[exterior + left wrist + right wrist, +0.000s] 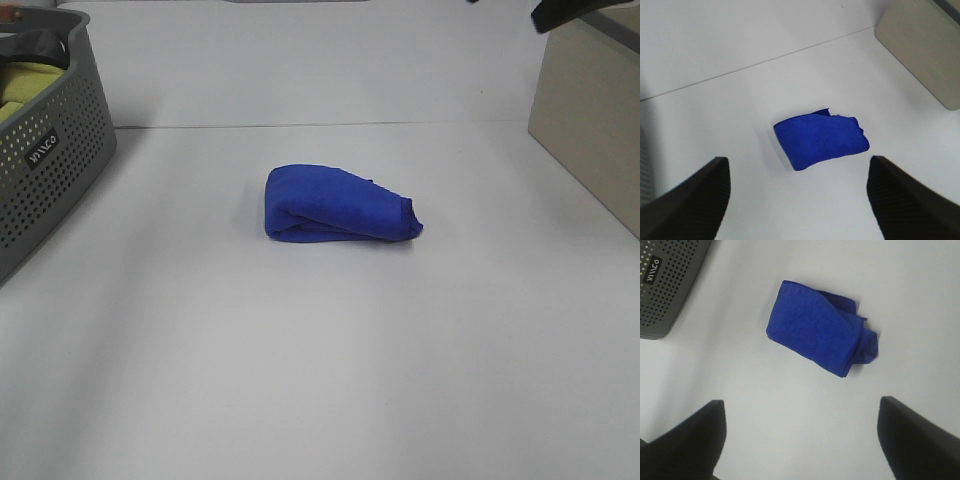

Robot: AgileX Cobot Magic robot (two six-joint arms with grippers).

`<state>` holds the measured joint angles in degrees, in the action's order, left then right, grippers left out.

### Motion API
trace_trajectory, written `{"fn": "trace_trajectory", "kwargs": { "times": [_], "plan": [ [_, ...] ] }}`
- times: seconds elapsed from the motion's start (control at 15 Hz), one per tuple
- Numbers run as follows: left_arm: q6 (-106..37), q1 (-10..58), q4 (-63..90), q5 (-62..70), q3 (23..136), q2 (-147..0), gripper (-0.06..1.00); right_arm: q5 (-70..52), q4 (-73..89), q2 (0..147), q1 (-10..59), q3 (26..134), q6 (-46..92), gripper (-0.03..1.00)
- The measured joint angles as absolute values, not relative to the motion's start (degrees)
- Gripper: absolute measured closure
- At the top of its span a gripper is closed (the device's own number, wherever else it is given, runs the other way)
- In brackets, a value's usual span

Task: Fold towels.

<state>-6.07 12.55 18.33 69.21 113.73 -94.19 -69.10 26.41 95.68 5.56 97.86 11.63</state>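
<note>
A royal-blue towel (pixel 338 205) lies folded into a small thick bundle in the middle of the white table. It also shows in the left wrist view as the towel (pixel 821 140) and in the right wrist view as the towel (pixel 820 333). My left gripper (pixel 797 200) hangs open above the table, well clear of the cloth, its dark fingers (pixel 695 200) spread wide. My right gripper (pixel 800 440) is likewise open and raised, with nothing between its fingers (pixel 917 440). Neither gripper touches the towel.
A grey perforated basket (pixel 45 165) stands at the left edge with a yellow-green cloth (pixel 25 85) inside. A beige box (pixel 590 120) sits at the right back. A dark arm part (pixel 575 12) shows at the top right corner.
</note>
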Motion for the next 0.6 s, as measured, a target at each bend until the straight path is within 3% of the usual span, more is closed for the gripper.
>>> {"fn": "trace_trajectory", "kwargs": {
  "times": [0.27, 0.6],
  "plan": [
    [-3.2, 12.5, 13.5, 69.3, 96.9, -75.7, 0.22, -69.2, 23.0, 79.7, 5.6, 87.0, 11.6, 0.19],
    [-4.2, 12.5, 12.9, 69.6, 69.7, -48.6, 0.22, -68.8, 19.4, 53.5, 5.6, 62.4, 11.6, 0.19]
  ]
}}
